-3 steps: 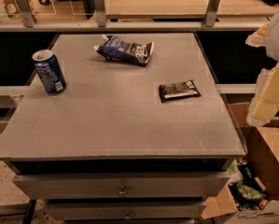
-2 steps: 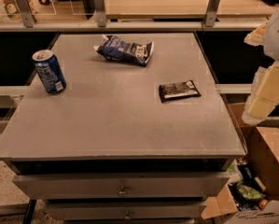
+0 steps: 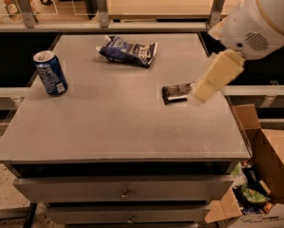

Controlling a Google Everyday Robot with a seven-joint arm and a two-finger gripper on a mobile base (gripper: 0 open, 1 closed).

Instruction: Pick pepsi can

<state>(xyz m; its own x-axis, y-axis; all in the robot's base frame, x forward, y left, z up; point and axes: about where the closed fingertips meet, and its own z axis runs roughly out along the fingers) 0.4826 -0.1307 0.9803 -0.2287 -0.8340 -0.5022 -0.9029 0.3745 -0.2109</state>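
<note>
The pepsi can [image 3: 50,73] is a blue can with a silver top. It stands upright near the left edge of the grey table [image 3: 118,127]. My gripper [image 3: 201,93] is the cream end of the arm, which reaches in from the upper right. It hangs over the right side of the table, just right of a flat black snack packet [image 3: 175,93]. It is far to the right of the can and holds nothing that I can see.
A dark blue chip bag [image 3: 127,51] lies at the back middle of the table. Drawers [image 3: 125,189] sit under the tabletop. An open cardboard box [image 3: 269,175] with items stands on the floor at the right. A railed counter [image 3: 156,25] runs behind the table.
The arm has swung in from the right edge to over the table's right side, next to the black packet. The can, bag and packet have not moved on the table.
</note>
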